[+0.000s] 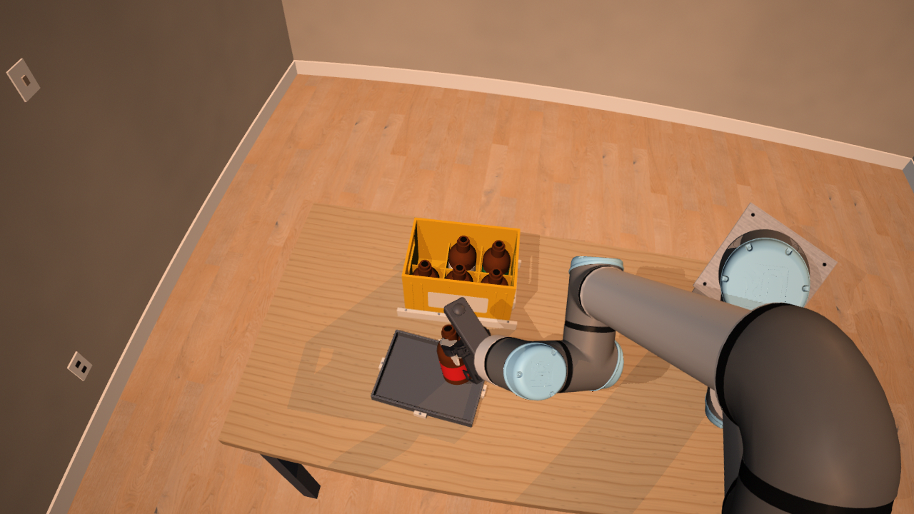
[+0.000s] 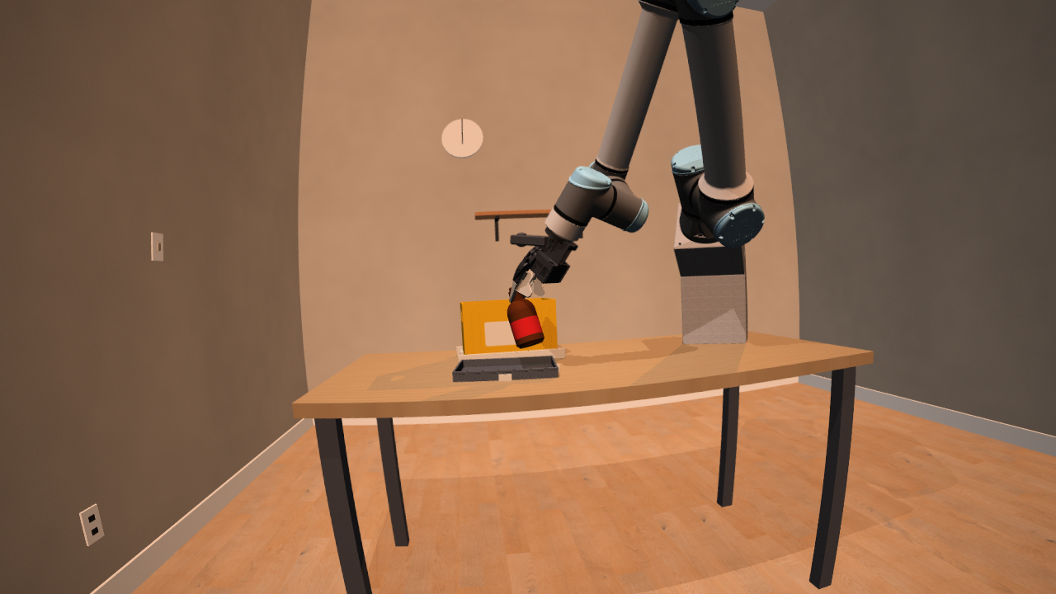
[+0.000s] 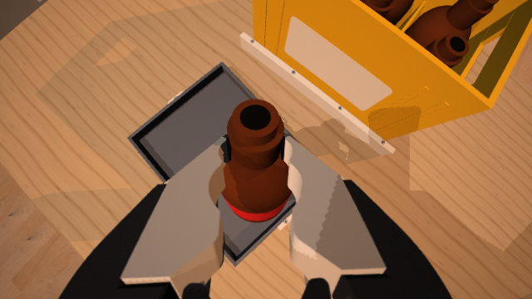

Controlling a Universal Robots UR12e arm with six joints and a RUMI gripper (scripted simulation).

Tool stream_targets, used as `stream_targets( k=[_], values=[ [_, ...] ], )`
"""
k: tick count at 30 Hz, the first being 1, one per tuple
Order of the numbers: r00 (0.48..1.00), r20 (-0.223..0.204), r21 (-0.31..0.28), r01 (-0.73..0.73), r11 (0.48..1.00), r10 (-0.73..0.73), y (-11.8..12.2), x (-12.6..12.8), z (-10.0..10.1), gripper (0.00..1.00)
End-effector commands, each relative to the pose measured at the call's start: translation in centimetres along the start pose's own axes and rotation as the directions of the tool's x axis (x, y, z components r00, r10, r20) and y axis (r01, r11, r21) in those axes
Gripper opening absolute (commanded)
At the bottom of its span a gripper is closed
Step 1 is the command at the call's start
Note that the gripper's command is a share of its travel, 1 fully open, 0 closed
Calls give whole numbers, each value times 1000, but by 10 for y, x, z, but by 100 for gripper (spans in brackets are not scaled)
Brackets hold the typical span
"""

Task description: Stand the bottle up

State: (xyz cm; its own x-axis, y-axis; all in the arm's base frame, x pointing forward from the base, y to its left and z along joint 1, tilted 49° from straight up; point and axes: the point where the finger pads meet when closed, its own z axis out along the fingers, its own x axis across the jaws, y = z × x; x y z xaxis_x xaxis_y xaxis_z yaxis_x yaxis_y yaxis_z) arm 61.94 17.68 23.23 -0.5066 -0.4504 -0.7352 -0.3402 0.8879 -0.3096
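item: bottle [image 2: 525, 322], brown with red label, hanging nearly upright above the tray [image 1: 399, 397], clear of it. gripper [image 3: 254, 166] is clamping its neck between pale fingers. progress, by judgement: pickup and righting are looking done; carry over the yellow crate [image 1: 421, 290] and lowering into its one free cell, far left, are remaining. five bottles are already standing there. surface: wooden table [image 2: 664, 373] on dark legs. room: plank floor, tan and brown walls, wall sockets.

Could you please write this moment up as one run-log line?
gripper: shut on brown bottle, gripped at neck | bottle: lifted above grey tray, tilted | yellow crate: five bottles in, back-left cell free | next: carry to crate
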Motion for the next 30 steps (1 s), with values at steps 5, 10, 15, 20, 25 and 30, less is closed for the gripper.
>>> stream_targets(
  k=[5, 10, 15, 20, 25, 30],
  values=[
    [1000, 1, 1, 0, 1000, 0, 4, 0, 5, 0],
    [1000, 1, 1, 0, 1000, 0, 8, 0, 10, 0],
    [1000, 1, 1, 0, 1000, 0, 12, 0, 14, 0],
    [1000, 1, 1, 0, 1000, 0, 15, 0, 18, 0],
    [1000, 1, 1, 0, 1000, 0, 18, 0, 22, 0],
    [1000, 1, 1, 0, 1000, 0, 22, 0, 26, 0]
  ],
)
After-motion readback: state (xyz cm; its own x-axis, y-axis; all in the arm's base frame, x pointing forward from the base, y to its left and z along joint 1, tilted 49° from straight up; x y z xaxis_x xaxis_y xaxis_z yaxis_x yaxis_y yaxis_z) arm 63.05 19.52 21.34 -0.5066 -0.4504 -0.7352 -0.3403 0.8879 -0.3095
